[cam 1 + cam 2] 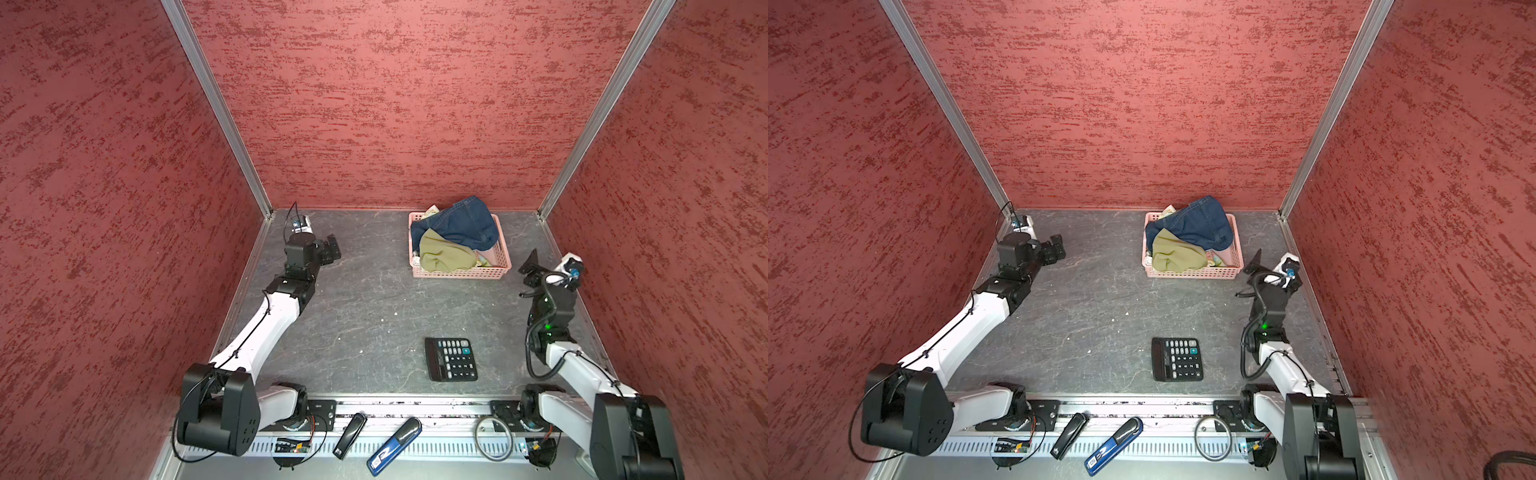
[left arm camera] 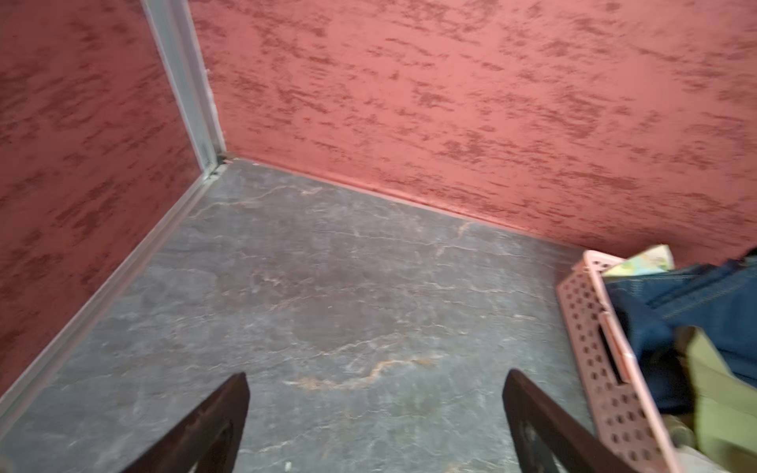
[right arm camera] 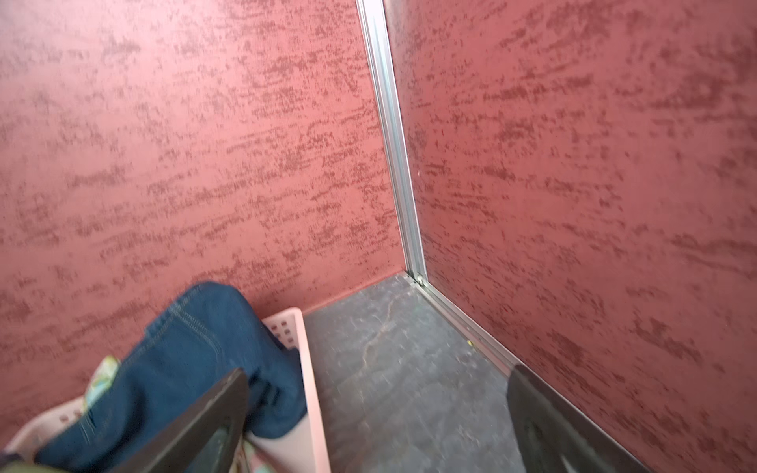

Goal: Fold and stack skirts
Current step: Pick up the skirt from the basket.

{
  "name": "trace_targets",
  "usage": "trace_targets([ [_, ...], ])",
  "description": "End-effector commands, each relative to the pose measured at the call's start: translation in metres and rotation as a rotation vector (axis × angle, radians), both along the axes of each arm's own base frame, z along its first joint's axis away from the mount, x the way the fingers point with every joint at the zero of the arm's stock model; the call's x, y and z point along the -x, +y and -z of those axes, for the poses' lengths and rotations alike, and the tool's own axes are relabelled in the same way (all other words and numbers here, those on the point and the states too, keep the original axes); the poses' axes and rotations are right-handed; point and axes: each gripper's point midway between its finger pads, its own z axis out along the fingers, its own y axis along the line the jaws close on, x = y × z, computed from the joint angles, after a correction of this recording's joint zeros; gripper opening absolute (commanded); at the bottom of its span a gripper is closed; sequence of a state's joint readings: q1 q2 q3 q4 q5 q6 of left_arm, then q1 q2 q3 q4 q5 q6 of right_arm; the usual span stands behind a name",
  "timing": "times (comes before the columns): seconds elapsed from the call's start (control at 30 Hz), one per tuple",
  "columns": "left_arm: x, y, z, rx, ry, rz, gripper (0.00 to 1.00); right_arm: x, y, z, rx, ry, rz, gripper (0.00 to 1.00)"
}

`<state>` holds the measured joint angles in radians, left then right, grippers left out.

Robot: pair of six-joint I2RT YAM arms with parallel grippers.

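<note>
Skirts: all three were bunched up in the pink basket at the back of the table. The denim skirt sat on top, the green skirt in front of it, and the floral skirt was mostly buried with only scraps showing. Nothing looked folded yet.
Risk, tangle: the denim one overlapped the green one, so pulling one out would probably have dragged the other along.
Risk, basket: it looked light, so a snagged hem or a finger catching the holed wall could've tipped or slid it.
Risk, clutter: a calculator lay on the near part of the table, so a skirt spread out there could've landed on it.
Left arm: it was stretched toward the far left corner. The left gripper was high over bare table, aimed roughly toward the basket and well apart from it.
Right arm: it was up by the right wall, with the right gripper just beside the basket's right side.
Jaws: both pairs were spread wide with nothing in them.
</note>
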<state>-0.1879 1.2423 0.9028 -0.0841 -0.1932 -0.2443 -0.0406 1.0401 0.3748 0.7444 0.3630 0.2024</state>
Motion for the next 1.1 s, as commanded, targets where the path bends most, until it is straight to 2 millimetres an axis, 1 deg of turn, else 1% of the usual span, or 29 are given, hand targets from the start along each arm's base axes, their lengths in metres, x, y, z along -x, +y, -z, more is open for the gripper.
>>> trace_targets([
  [0.0,0.011,-0.043,0.022,0.088,0.174,0.117,0.96,-0.02,0.015,0.014,-0.102,0.162,-0.09,0.99],
  [0.03,0.01,-0.061,0.024,0.107,0.197,0.171,0.96,-0.031,0.025,0.013,-0.126,0.203,-0.145,0.99],
  [0.07,0.011,-0.08,0.027,0.117,0.222,0.227,0.96,-0.041,0.037,0.013,-0.144,0.242,-0.21,0.96],
  [0.13,0.013,-0.113,0.038,0.129,0.274,0.327,0.96,-0.054,0.059,0.018,-0.165,0.307,-0.307,0.94],
  [0.2,0.016,-0.141,0.049,0.14,0.329,0.406,0.95,-0.067,0.082,0.023,-0.167,0.371,-0.398,0.92],
  [0.23,0.017,-0.152,0.059,0.144,0.361,0.429,0.94,-0.074,0.093,0.027,-0.167,0.412,-0.438,0.91],
  [0.33,0.021,-0.18,0.078,0.183,0.43,0.488,0.93,-0.09,0.127,0.038,-0.171,0.522,-0.564,0.85],
  [0.43,0.022,-0.197,0.094,0.235,0.491,0.522,0.93,-0.093,0.159,0.051,-0.148,0.621,-0.658,0.85],
  [0.47,0.022,-0.202,0.099,0.25,0.509,0.533,0.92,-0.092,0.167,0.062,-0.145,0.662,-0.679,0.85],
  [0.6,0.02,-0.218,0.115,0.291,0.558,0.564,0.91,-0.086,0.191,0.089,-0.142,0.77,-0.771,0.86],
  [0.67,0.015,-0.224,0.121,0.317,0.569,0.564,0.9,-0.082,0.202,0.098,-0.119,0.805,-0.804,0.86],
  [0.77,0.006,-0.237,0.122,0.373,0.575,0.578,0.89,-0.081,0.214,0.112,-0.12,0.841,-0.838,0.87],
  [0.8,0.002,-0.242,0.121,0.395,0.57,0.583,0.88,-0.081,0.219,0.119,-0.125,0.86,-0.857,0.87],
  [0.87,-0.006,-0.247,0.12,0.429,0.558,0.578,0.88,-0.082,0.226,0.128,-0.116,0.884,-0.871,0.85],
  [0.9,-0.01,-0.25,0.119,0.45,0.551,0.579,0.88,-0.084,0.23,0.132,-0.107,0.892,-0.883,0.81],
  [0.93,-0.013,-0.252,0.121,0.463,0.553,0.579,0.88,-0.086,0.232,0.133,-0.104,0.886,-0.886,0.7],
  [0.97,-0.016,-0.255,0.121,0.478,0.554,0.582,0.88,-0.09,0.232,0.132,-0.106,0.878,-0.88,0.44],
  [1.0,-0.02,-0.258,0.122,0.489,0.555,0.586,0.88,-0.097,0.232,0.129,-0.102,0.864,-0.865,0.1],
  [1.03,-0.022,-0.259,0.124,0.493,0.559,0.585,0.87,-0.102,0.231,0.122,-0.101,0.85,-0.853,0.0],
  [1.07,-0.026,-0.261,0.124,0.496,0.557,0.586,0.87,-0.108,0.231,0.111,-0.099,0.823,-0.846,0.0],
])
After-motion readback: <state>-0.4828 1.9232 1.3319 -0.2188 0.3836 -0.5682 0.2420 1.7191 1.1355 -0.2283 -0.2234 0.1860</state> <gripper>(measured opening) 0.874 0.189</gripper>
